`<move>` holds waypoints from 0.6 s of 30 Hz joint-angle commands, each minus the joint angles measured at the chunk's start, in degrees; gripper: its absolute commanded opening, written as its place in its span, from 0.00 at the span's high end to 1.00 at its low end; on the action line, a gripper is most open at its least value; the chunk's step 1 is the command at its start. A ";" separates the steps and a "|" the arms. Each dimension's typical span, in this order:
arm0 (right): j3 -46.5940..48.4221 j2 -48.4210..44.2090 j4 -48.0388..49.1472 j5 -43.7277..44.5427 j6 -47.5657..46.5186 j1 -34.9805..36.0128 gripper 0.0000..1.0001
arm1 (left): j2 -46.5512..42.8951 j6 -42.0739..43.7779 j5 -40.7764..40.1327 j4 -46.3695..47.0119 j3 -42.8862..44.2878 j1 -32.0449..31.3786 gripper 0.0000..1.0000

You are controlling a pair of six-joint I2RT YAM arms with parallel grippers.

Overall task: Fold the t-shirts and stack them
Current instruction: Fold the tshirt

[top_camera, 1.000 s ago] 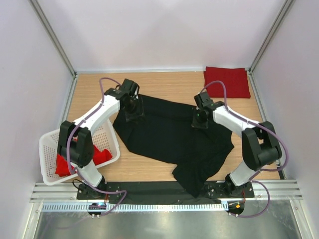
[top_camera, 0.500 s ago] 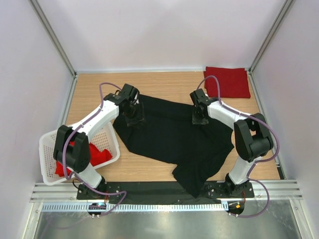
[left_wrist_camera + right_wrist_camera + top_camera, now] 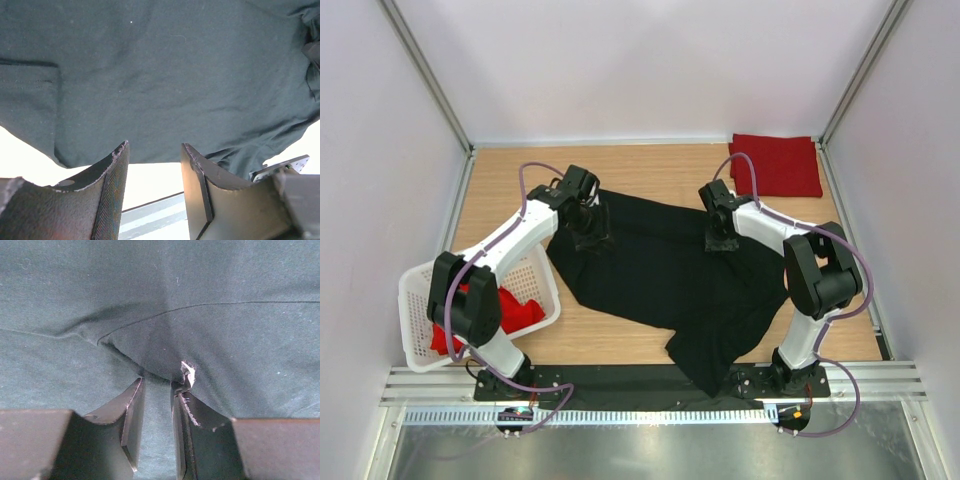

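Observation:
A black t-shirt (image 3: 660, 275) lies spread and rumpled across the middle of the table. My left gripper (image 3: 588, 236) is at its far left edge. In the left wrist view that gripper (image 3: 155, 150) is open, the shirt's hem (image 3: 150, 100) lies just past its tips, and a bright white area and a metal rail show between the fingers. My right gripper (image 3: 722, 240) rests on the shirt's far right part. In its wrist view the right gripper (image 3: 157, 384) stands a little open, with a fold of black cloth (image 3: 150, 352) at its tips. A folded red t-shirt (image 3: 776, 165) lies at the back right corner.
A white lattice basket (image 3: 420, 290) holding red t-shirts (image 3: 515, 312) stands tilted at the left edge, beside the left arm. A metal rail (image 3: 650, 405) runs along the near edge. Side walls close the table on the left, right and back.
The right gripper slid slightly back and right on the black shirt while its jaws parted from almost shut. The left gripper hardly moved and stayed open.

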 commanded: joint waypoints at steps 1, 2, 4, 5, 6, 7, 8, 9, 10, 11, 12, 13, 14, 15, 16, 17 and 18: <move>1.73 0.07 -0.04 2.29 -1.39 0.24 0.66 | -0.42 1.16 0.88 -0.08 1.71 0.16 0.53; 1.73 0.42 0.04 2.38 -1.57 0.15 0.65 | -0.59 1.25 0.88 -0.17 1.62 0.25 0.53; 1.90 0.77 0.05 2.38 -2.01 0.24 0.65 | -0.59 1.33 0.62 -0.08 1.62 0.25 0.53; 1.99 1.04 0.13 2.46 -2.35 0.24 0.66 | -0.59 1.34 0.71 -0.17 1.53 0.16 0.53; 2.08 1.13 0.13 2.64 -2.62 0.15 0.66 | -0.59 1.34 0.53 -0.08 1.62 0.25 0.53; 2.17 1.30 0.22 2.99 -2.62 0.24 0.67 | -0.59 1.34 0.62 -0.08 1.62 0.25 0.53; 2.34 1.48 -0.21 3.25 -3.23 0.15 0.70 | -0.59 1.25 0.71 -0.17 1.62 0.25 0.53; 2.95 1.83 -0.48 3.26 -3.41 0.24 0.73 | -0.51 1.34 0.62 -0.08 1.62 0.25 0.53; 3.13 1.83 -0.66 3.78 -3.50 0.24 0.74 | -0.50 1.34 0.79 -0.08 1.53 0.16 0.54; 3.40 1.92 -1.18 3.87 -3.76 0.15 0.76 | -0.50 1.34 0.71 0.01 1.53 0.25 0.54; 3.83 1.66 -1.36 3.70 -4.03 0.15 0.80 | -0.50 1.34 0.71 0.01 1.44 0.25 0.54; 4.10 1.48 -1.62 3.52 -4.12 0.24 0.82 | -0.59 1.34 0.71 0.18 1.44 0.16 0.55; 4.71 1.30 -2.32 3.26 -4.29 0.24 0.88 | -0.33 1.25 0.79 0.18 1.44 0.25 0.55; 5.15 1.04 -2.85 2.99 -4.29 0.15 0.91 | -0.33 1.25 0.80 0.18 1.44 0.25 0.55; 5.77 0.78 -3.46 2.82 -4.21 0.24 0.93 | -0.33 1.25 0.80 0.18 1.53 0.16 0.55; 7.08 0.51 -5.04 1.69 -4.20 0.24 0.98 | -0.33 1.16 0.88 0.27 1.53 0.25 0.56; 7.87 0.42 -5.92 0.98 -3.94 0.15 0.99 | -0.15 1.16 0.88 0.18 1.53 0.25 0.56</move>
